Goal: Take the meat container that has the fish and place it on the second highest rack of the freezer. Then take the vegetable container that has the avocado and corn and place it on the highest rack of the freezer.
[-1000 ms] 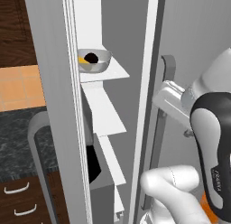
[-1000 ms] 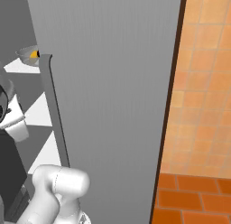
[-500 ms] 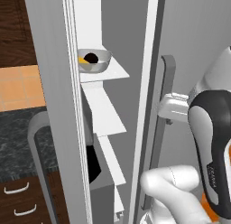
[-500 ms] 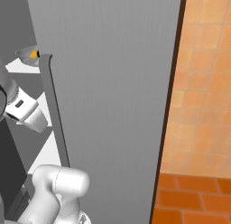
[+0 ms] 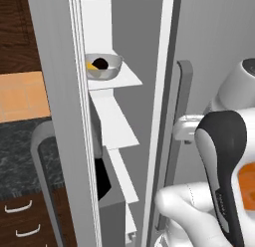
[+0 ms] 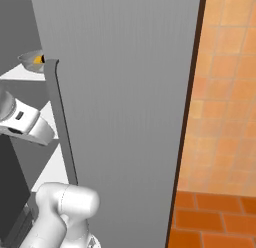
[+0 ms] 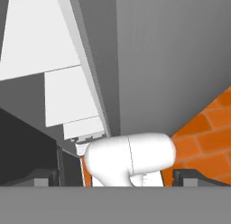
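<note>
Spread to its widest, the gripper [image 7: 119, 179] is holding nothing: in the hand view its two dark fingertips [image 7: 43, 178] are rising at opposite lower corners, well apart, and looking along white shelf edges and the grey door. In the left base view the hand is hovering just beside the door handle [image 5: 175, 116], outside the shelves.

The vegetable container [image 5: 103, 66] is sitting on the highest shelf [image 5: 122, 79] of the freezer [image 5: 60, 91], near that shelf's front edge. The avocado [image 5: 101, 63] is lying inside it as a dark lump, and the corn [image 5: 90, 65] is showing yellow-orange beside it, toward the bowl's left rim. From the right base view the same bowl is peeking past the door's edge with a bit of the corn at its rim.

Below the bowl, more white shelves [image 5: 119, 126] are stepping down inside the white interior; whether anything is lying on them I cannot tell from these angles. The freezer door [image 6: 125, 92] is standing open at the left in the left base view – the closed door next to it is a broad grey slab taking up most of the right base view, with its long curved handle running down its left edge.

Outward from the freezer, a dark speckled counter [image 5: 20, 156] is showing at the left, over wooden drawers [image 5: 20, 221] and under dark wooden cabinets [image 5: 15, 32] – and on the far side an orange tiled wall [image 6: 225, 92] is meeting a brick-red floor [image 6: 215, 217]
</note>
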Tool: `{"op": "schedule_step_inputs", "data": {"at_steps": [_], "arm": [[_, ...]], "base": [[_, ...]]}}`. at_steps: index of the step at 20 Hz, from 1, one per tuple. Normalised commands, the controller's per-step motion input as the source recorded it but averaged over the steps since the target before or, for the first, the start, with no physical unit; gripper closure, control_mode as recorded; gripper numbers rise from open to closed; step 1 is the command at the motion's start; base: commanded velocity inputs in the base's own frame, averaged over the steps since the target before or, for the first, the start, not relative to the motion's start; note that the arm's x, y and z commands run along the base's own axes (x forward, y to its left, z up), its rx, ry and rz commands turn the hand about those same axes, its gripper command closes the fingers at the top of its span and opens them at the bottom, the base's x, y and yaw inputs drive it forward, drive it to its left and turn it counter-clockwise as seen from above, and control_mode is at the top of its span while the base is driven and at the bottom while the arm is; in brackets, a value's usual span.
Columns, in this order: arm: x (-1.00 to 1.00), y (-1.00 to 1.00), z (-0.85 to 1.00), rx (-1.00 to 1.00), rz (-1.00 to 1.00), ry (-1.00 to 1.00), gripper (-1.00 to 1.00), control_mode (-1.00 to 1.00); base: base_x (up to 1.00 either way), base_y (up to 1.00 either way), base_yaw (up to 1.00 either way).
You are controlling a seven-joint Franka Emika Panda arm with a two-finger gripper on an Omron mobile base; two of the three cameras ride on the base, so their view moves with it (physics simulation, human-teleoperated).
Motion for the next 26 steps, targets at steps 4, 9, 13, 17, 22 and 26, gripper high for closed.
{"op": "schedule_step_inputs", "data": {"at_steps": [4, 9, 13, 17, 22, 26], "arm": [[0.00, 0.00, 0.00, 0.00, 0.00, 0.00, -1.00, 1.00], [0.00, 0.00, 0.00, 0.00, 0.00, 0.00, -1.00, 1.00], [0.00, 0.00, 0.00, 0.00, 0.00, 0.00, -1.00, 1.00], [0.00, 0.00, 0.00, 0.00, 0.00, 0.00, -1.00, 1.00], [0.00, 0.00, 0.00, 0.00, 0.00, 0.00, -1.00, 1.00], [0.00, 0.00, 0.00, 0.00, 0.00, 0.00, -1.00, 1.00]], "base": [[-1.00, 0.00, -0.04], [-0.86, 0.20, 0.03], [-0.28, 0.35, 0.61], [0.00, 0.36, 0.92], [0.00, 0.28, 0.99], [0.00, 0.26, 1.00]]}}
